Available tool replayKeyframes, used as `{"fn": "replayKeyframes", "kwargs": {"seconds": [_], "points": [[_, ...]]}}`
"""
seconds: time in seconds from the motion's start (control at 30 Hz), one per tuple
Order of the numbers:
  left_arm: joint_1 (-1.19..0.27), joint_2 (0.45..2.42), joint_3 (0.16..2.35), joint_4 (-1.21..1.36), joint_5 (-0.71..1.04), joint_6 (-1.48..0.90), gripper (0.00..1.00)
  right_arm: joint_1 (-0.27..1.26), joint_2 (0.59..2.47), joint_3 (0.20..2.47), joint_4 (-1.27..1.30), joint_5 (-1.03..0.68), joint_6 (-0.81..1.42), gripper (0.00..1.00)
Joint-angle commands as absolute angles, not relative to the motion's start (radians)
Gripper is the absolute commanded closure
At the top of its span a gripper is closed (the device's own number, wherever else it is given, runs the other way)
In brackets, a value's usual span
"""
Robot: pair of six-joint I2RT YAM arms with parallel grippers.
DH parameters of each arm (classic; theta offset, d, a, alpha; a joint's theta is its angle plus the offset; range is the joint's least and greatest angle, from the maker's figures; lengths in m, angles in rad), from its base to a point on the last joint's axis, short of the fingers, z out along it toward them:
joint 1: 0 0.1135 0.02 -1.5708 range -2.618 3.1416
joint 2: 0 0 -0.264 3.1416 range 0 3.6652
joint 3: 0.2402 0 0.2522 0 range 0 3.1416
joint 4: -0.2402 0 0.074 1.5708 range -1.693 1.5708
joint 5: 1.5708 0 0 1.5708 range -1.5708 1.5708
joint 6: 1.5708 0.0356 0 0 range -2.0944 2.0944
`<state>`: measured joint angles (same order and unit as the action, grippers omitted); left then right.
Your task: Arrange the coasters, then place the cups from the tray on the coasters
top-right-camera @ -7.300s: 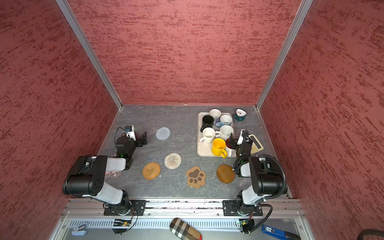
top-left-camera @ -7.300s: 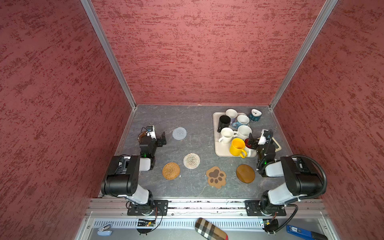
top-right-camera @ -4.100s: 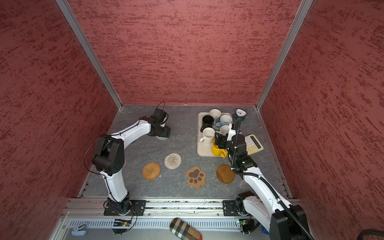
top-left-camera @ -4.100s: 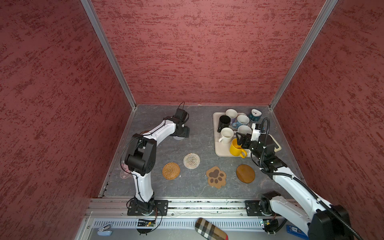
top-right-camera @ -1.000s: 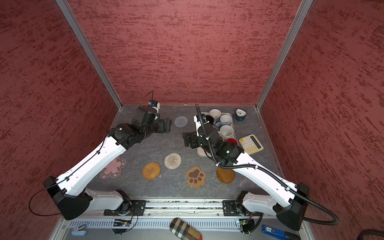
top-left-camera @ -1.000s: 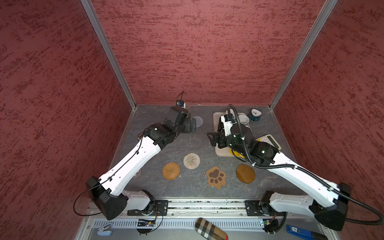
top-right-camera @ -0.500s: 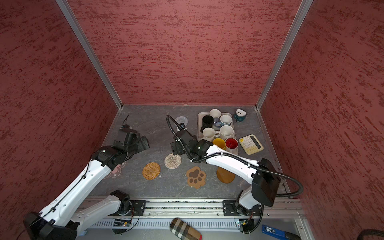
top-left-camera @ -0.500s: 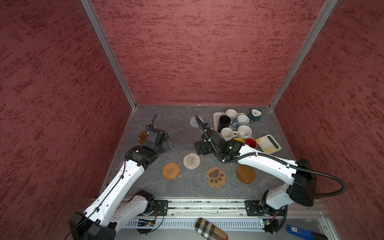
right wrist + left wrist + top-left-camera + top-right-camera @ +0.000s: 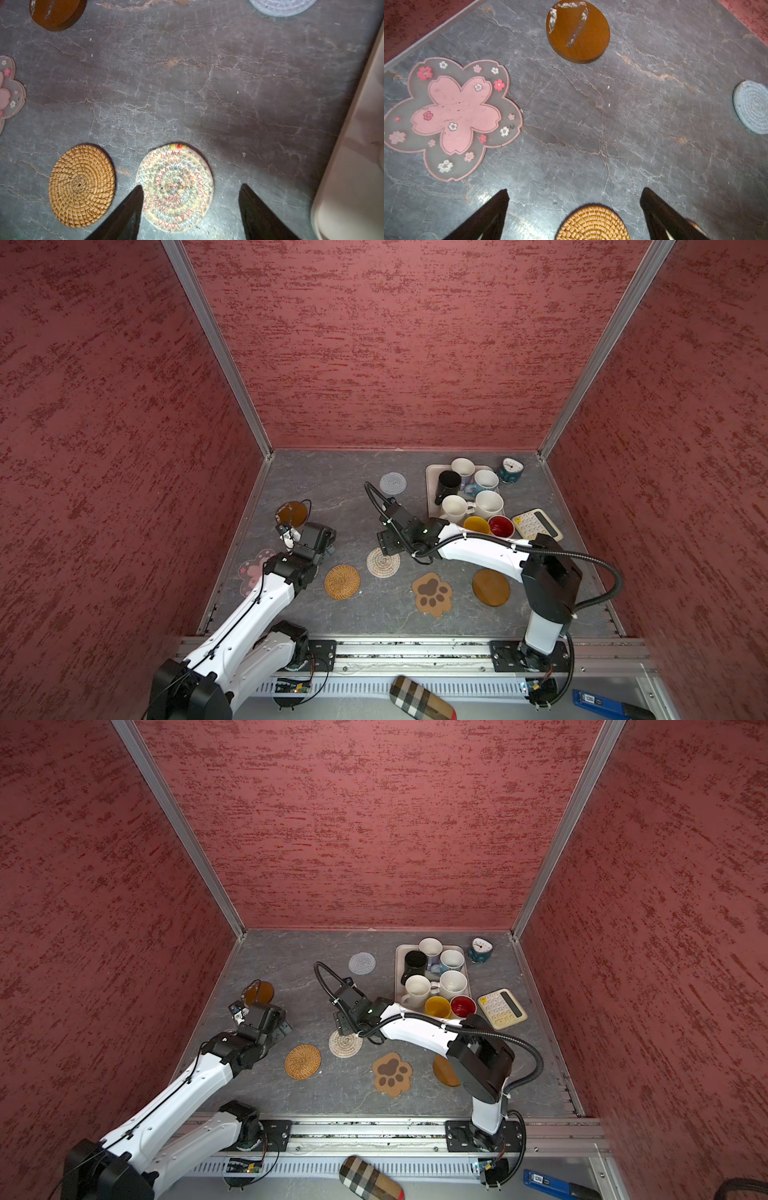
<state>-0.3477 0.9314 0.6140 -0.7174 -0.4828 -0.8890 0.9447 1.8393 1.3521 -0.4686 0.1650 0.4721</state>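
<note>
Left gripper [image 9: 575, 191]: jaws spread wide, empty; rattan coaster [image 9: 592, 223] shows between fingers. Right gripper [image 9: 191, 187]: jaws parted, nothing clamped, poised over beige woven coaster [image 9: 176, 176]. Cups [image 9: 454, 506] all on tray [image 9: 431, 493], beside right gripper.

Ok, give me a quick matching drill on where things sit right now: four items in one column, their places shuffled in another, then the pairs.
Things
1. grey woven coaster
2. pink flower coaster
3. yellow mug
4. beige woven coaster

Places
A. beside the red-inside mug
B. under the open right end effector
C. left of the tray's far end
D. at the table's left edge

Pairs: 1-C, 2-D, 3-A, 4-B
</note>
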Motion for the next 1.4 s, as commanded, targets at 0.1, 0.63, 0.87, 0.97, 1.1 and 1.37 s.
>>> {"fn": "replayKeyframes", "kwargs": {"seconds": [0.1, 0.63, 0.87, 0.97, 1.1, 1.37], "points": [[-0.329, 0.897, 0.558, -0.637, -0.548, -0.925, 0.01, 0.938, 1.875, 1.354, -0.45, 0.091, 0.511, 0.39], [-0.208, 0.963, 0.533, -0.482, -0.198, -0.648, 0.01, 0.96, 1.849, 1.2, -0.34, 0.08, 0.482, 0.35], [-0.194, 0.937, 0.513, -0.461, -0.177, -0.646, 0.01, 0.976, 1.874, 1.198, -0.319, 0.016, 0.474, 0.42], [-0.192, 0.935, 0.508, -0.463, -0.182, -0.65, 0.01, 0.982, 1.884, 1.191, -0.31, 0.024, 0.477, 0.43], [-0.189, 0.926, 0.499, -0.461, -0.187, -0.652, 0.01, 0.986, 1.905, 1.204, -0.305, 0.013, 0.476, 0.43], [-0.186, 0.927, 0.497, -0.46, -0.181, -0.653, 0.01, 0.991, 1.951, 1.213, -0.334, 0.055, 0.459, 0.43]]}}
